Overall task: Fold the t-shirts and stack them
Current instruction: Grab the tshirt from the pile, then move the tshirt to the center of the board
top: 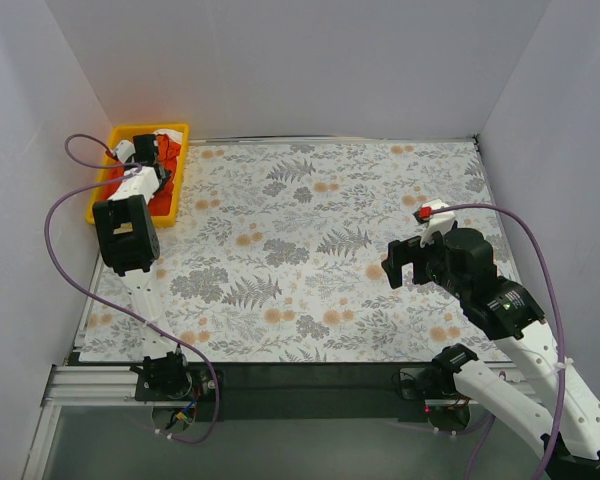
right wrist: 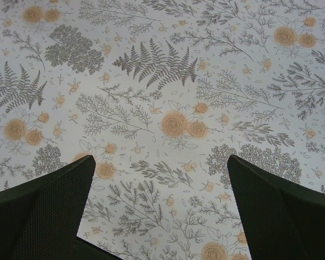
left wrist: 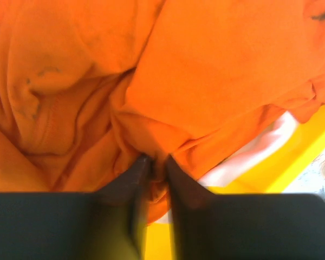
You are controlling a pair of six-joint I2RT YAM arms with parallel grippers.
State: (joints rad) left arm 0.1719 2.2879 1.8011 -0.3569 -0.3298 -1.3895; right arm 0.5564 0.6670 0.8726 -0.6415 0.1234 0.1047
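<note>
left hand [left wrist: 158, 167]: clenched on a fold of the orange-red t-shirt [left wrist: 216, 70]. The two dark fingers [left wrist: 180, 187] sit almost together, with a ridge of fabric pinched up between the tips.
left arm [top: 128, 235]: reaches to the upper left of the top view, wrist down inside the yellow tray [top: 183, 160].
orange-red t-shirt: bunched in the tray, not folded. It fills nearly all of the left wrist view, with deep creases and a stitched seam at the left of that frame.
white t-shirt [left wrist: 262, 146]: lies under the orange-red one. Only a strip shows, lower right of the left wrist view, between the orange fabric and the tray wall. The top view shows a bit of white at the tray's far end. It is mostly hidden, so I cannot tell its shape.
yellow tray: upper left corner of the worktop [right wrist: 168, 70], with both shirts inside it.
right hand [right wrist: 160, 160]: released, fingers spread wide, nothing between them, only the floral print below.
right arm [top: 480, 280]: right side of the top view, hand held above the worktop, well apart from the tray and the shirts.
worktop: pale cover printed with grey ferns and orange roses.
purple cable [top: 50, 215]: loops off the left arm at the left edge of the top view.
</note>
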